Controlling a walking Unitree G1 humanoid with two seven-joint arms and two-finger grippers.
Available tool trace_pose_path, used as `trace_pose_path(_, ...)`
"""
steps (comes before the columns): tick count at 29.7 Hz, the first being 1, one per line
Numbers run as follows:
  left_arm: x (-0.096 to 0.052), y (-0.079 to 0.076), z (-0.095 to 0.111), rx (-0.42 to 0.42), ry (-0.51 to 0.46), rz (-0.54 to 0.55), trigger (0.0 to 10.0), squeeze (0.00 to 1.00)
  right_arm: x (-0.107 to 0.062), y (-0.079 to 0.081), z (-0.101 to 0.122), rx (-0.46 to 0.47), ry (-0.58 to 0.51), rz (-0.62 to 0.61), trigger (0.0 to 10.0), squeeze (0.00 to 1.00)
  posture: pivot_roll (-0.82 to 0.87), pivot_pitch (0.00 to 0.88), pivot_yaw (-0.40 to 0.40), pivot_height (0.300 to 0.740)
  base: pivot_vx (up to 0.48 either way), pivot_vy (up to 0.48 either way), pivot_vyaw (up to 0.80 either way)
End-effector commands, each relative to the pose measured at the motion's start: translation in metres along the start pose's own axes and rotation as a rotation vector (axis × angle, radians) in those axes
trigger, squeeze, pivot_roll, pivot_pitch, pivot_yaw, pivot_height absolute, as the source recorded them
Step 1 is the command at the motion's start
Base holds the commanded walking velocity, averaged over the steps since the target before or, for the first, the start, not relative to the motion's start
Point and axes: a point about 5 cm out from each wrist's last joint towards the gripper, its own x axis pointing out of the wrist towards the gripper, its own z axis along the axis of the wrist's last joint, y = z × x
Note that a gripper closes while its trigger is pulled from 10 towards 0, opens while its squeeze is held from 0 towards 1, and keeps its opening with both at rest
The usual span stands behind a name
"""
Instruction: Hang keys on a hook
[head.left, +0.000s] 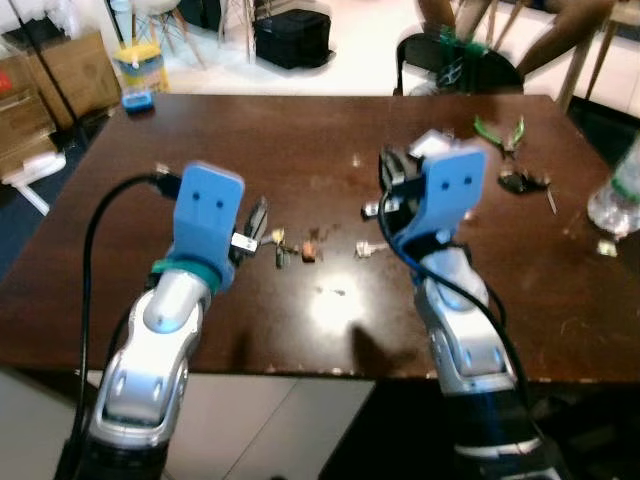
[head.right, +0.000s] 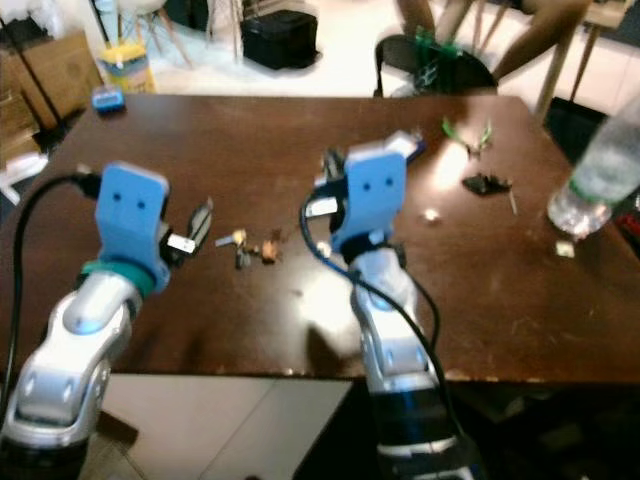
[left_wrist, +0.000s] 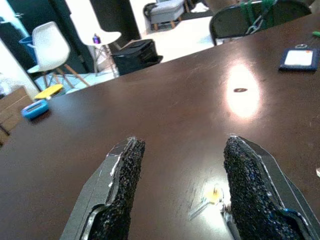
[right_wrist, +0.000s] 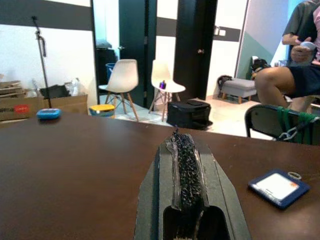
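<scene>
Fingers (left_wrist: 122, 185) of the left gripper (left_wrist: 182, 195) are standing spread wide apart, holding nothing, hovering well above the dark bench (head.left: 300, 150); right gripper (right_wrist: 185, 170) is showing its fingers pressed flat together, empty, raised above the bench further to the right; keys (head.left: 281, 248) are lying flat on the bench near its front middle, between the two arms, just beside the left fingertips on their inner side; in the left wrist view a small gold key piece (left_wrist: 212, 195) is sitting between the spread fingers, closer to one pad than the other, apart from both; step in hand looks like reaching for the pickup; to do it well, I judge the left gripper should be centring so the bunch sits midway between the pads, dropping until the tips are nearly brushing the wood, then closing on the ring or thickest part rather than a single flat blade, since flat metal is likely slipping; no hook can be made out; pliers (head.left: 500, 132), a blue badge (right_wrist: 277, 186) and a plastic bottle (head.left: 618, 195) are lying well apart from the keys.
</scene>
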Motion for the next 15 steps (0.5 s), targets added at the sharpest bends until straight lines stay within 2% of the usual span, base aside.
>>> trace_pose_path(1, -0.001, -0.003, -0.001, -0.008, 0.007, -0.006, 10.0, 0.0, -0.002, -0.002, -0.003, -0.013, 0.008, -0.004, 10.0, 0.0, -0.04, 0.093, 0.122, 0.74, 0.319, 0.0, 0.0)
trace_pose_path(7, -0.002, -0.008, -0.007, 0.017, 0.035, -0.066, 10.0, 0.0, -0.002, 0.0, -0.002, -0.024, 0.004, 0.005, 10.0, 0.0, -0.04, 0.094, 0.123, 0.74, 0.0, 0.0, 0.0)
trace_pose_path(8, -0.004, -0.011, -0.01, 0.039, 0.05, -0.121, 10.0, 0.0, -0.002, 0.0, -0.003, -0.024, 0.005, 0.007, 10.0, 0.0, -0.04, 0.093, 0.123, 0.74, 0.0, 0.0, 0.0)
trace_pose_path(9, -0.004, -0.011, -0.01, 0.039, 0.05, -0.121, 10.0, 0.0, -0.002, 0.0, -0.003, -0.024, 0.005, 0.007, 10.0, 0.0, -0.04, 0.093, 0.123, 0.74, 0.0, 0.0, 0.0)
trace_pose_path(10, -0.006, -0.015, -0.015, 0.078, 0.072, -0.187, 10.0, 0.0, -0.002, 0.0, -0.003, -0.024, 0.006, 0.008, 10.0, 0.0, -0.04, 0.092, 0.122, 0.74, 0.0, 0.0, 0.0)
trace_pose_path(11, -0.006, -0.015, -0.015, 0.078, 0.072, -0.187, 10.0, 0.0, -0.002, 0.0, -0.003, -0.024, 0.006, 0.008, 10.0, 0.0, -0.04, 0.092, 0.122, 0.74, 0.0, 0.0, 0.0)
trace_pose_path(12, -0.012, -0.021, -0.023, 0.16, 0.091, -0.305, 10.0, 0.0, -0.003, 0.001, -0.003, -0.025, 0.008, 0.013, 10.0, 0.0, -0.04, 0.089, 0.124, 0.74, 0.0, 0.0, 0.0)
trace_pose_path(14, -0.015, -0.024, -0.026, 0.187, 0.097, -0.342, 10.0, 0.0, -0.003, 0.001, -0.003, -0.026, 0.009, 0.015, 10.0, 0.0, -0.04, 0.089, 0.124, 0.74, 0.0, 0.0, 0.0)
trace_pose_path(15, -0.02, -0.029, -0.03, 0.212, 0.109, -0.41, 10.0, 0.0, -0.003, 0.001, -0.004, -0.027, 0.011, 0.018, 10.0, 0.0, -0.04, 0.089, 0.124, 0.74, 0.0, 0.0, 0.0)
